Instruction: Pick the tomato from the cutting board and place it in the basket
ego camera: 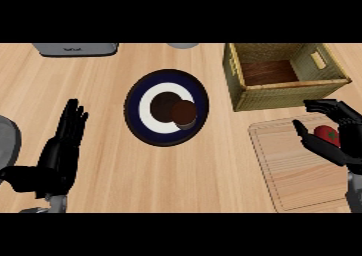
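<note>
Head view | right hand [345, 145] open near smooth red tomato [327, 135] | woven square basket [247, 97]

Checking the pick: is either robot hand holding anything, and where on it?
The right robot hand is open near the tomato, not yet holding it, above the cutting board. The left robot hand holds nothing.

Each grey forearm ends in a black robot hand [55, 150].

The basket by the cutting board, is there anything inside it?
The basket shows only its bare brown floor. Its near wall hides the front strip of the floor. The tomato is outside, on the cutting board.
</note>
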